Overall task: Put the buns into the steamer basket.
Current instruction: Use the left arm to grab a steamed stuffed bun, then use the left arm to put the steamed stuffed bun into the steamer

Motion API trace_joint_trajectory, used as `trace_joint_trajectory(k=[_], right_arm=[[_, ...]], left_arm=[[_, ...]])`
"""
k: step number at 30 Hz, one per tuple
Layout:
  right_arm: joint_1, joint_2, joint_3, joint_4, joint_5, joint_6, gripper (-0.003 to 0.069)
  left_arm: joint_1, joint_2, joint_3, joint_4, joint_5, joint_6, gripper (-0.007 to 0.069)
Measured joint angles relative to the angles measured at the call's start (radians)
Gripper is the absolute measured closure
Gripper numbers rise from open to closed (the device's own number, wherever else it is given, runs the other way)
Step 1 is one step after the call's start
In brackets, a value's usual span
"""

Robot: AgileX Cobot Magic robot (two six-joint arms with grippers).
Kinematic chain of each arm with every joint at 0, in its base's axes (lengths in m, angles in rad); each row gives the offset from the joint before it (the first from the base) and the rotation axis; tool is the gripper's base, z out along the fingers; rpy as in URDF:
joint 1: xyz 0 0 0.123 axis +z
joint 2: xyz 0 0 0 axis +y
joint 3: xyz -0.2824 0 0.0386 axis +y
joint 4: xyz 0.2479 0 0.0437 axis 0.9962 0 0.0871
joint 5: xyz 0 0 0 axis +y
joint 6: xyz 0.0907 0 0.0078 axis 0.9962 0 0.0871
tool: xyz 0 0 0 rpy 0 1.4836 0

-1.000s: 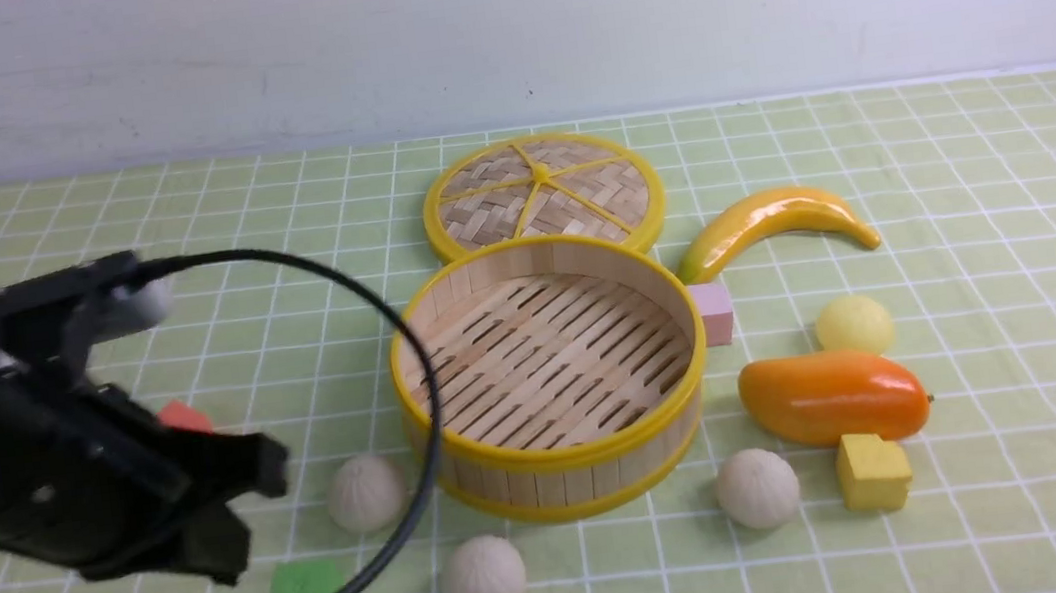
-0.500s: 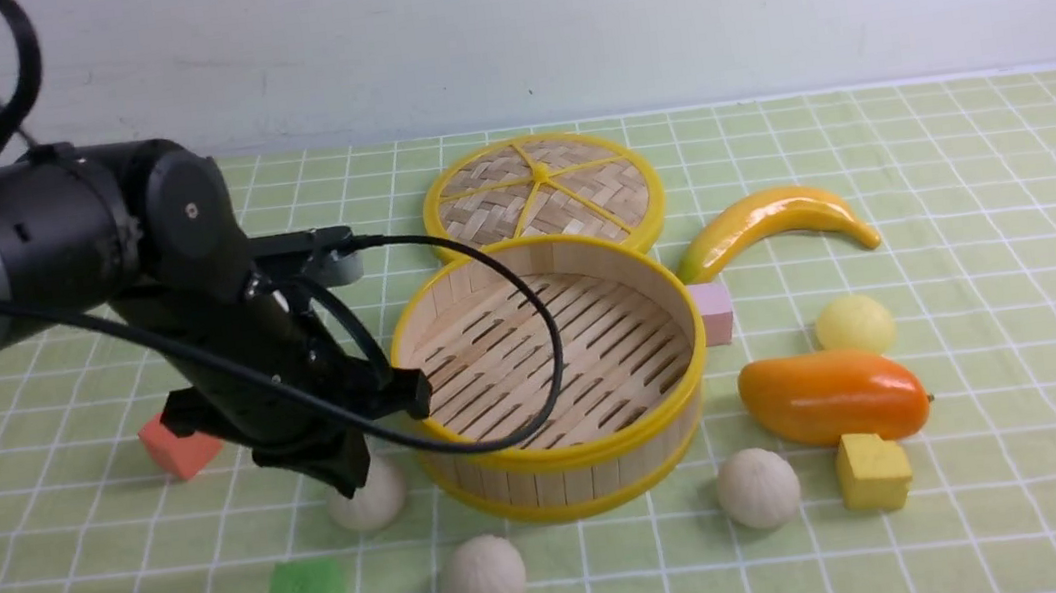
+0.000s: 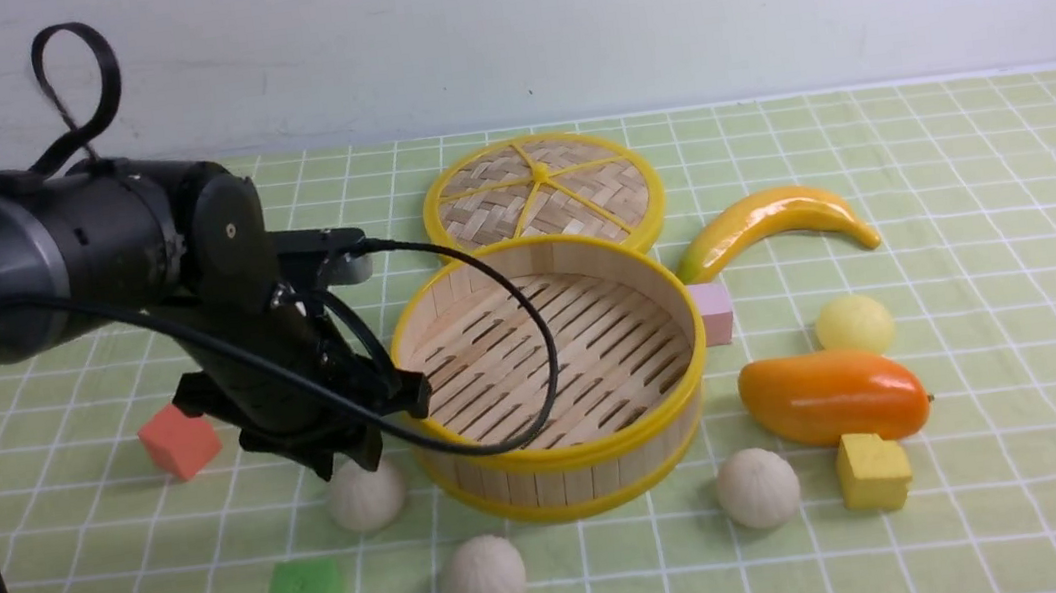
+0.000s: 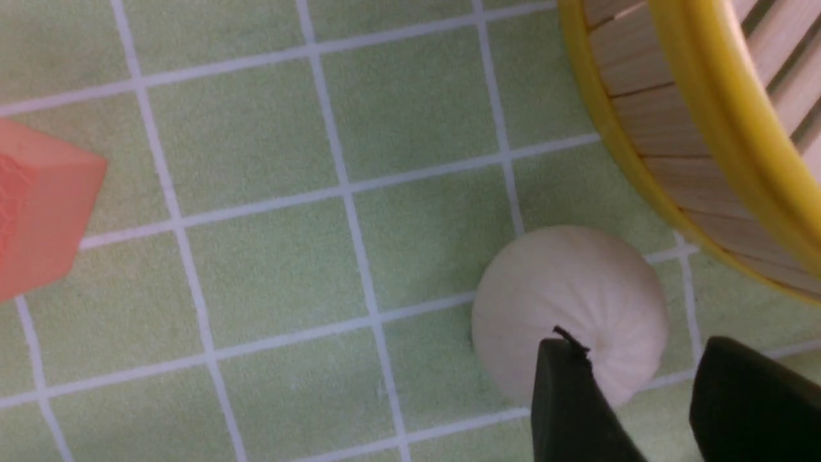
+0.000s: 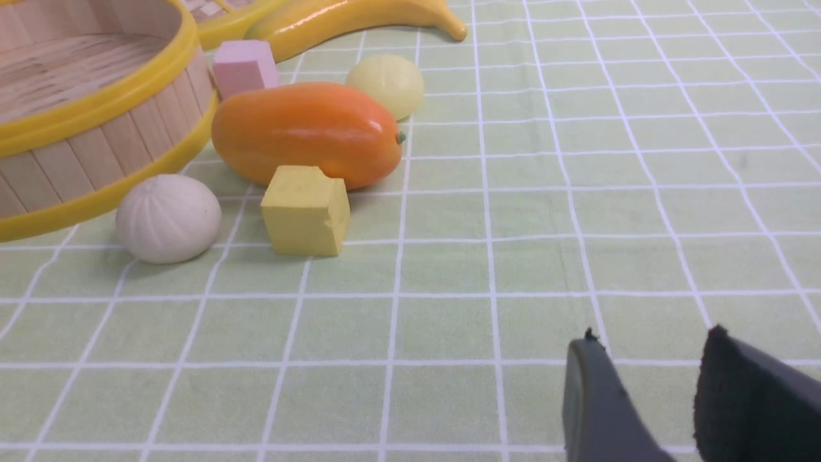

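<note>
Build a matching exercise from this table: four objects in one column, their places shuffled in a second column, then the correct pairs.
Objects:
1. woven lid
2. yellow cube
3. pale yellow bun
4. pink cube

Places:
a. just in front of the mango
b. beside the right wall of the steamer basket
c. behind the steamer basket
d. behind the mango

Pairs: 1-c, 2-a, 3-d, 4-b
</note>
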State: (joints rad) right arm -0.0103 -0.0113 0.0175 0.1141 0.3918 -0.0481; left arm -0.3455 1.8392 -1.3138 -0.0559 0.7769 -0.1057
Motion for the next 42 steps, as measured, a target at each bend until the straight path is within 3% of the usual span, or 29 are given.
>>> trace_joint_trajectory(k=[10,18,21,26,35,42], right_arm=[[0.0,0.0,0.0,0.0,0.0,0.0,0.0419],[0.0,0.0,0.0,0.0,0.0,0.0,0.0419],[0.0,0.0,0.0,0.0,0.0,0.0,0.0419],[0.0,0.0,0.0,0.0,0.0,0.0,0.0419],[0.0,0.0,0.0,0.0,0.0,0.0,0.0419],[0.0,0.0,0.0,0.0,0.0,0.0,0.0419]], left_arm=[[0.0,0.041,-0.001,0.002,-0.033,0.0,0.035],[0.0,0.063,-0.002,0.005,-0.034,0.0,0.0407],[0.0,0.063,-0.002,0.005,-0.027,0.0,0.0456],[0.0,0.058,-0.016,0.004,0.039,0.0,0.0631],[-0.069,-0.094,-0.193,0.003,0.188,0.017,0.0636],[-0.123,0.027,-0.377,0.016,0.185,0.035,0.0636]])
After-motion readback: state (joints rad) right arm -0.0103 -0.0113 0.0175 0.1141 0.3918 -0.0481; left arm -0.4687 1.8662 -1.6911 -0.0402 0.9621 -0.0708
